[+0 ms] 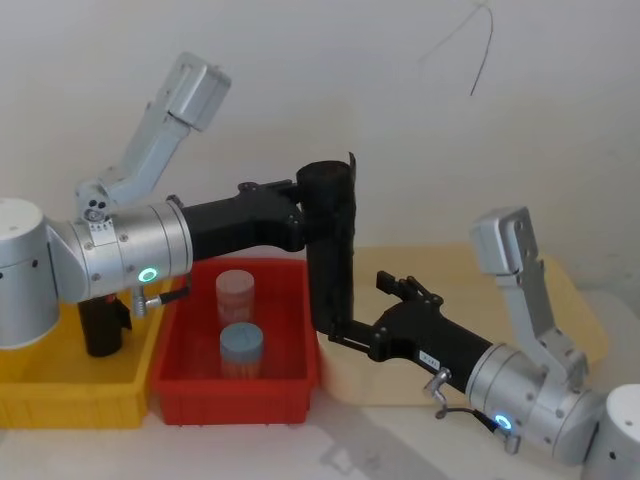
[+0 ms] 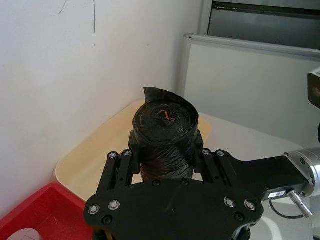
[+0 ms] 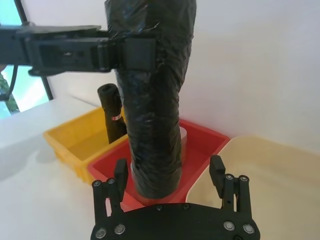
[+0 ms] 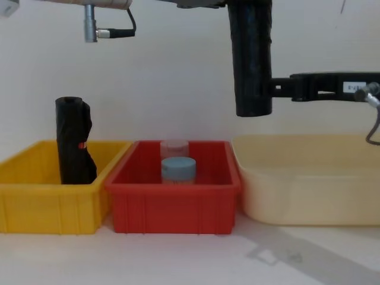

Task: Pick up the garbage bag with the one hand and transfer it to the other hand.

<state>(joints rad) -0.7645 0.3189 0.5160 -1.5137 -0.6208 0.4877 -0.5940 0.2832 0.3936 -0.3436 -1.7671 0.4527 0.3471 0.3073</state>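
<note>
Bright, soft, even indoor light, faint grey shadows on the white table, evenly lit wall

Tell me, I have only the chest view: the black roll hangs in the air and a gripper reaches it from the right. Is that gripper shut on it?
Observer: No. The right wrist view shows the right gripper open, its fingers either side of the garbage bag near its lower end, a gap on each side.
Operator: What holds it up? My view cuts off the top.
Observer: The left gripper, shut on the bag just below its top end.
</note>
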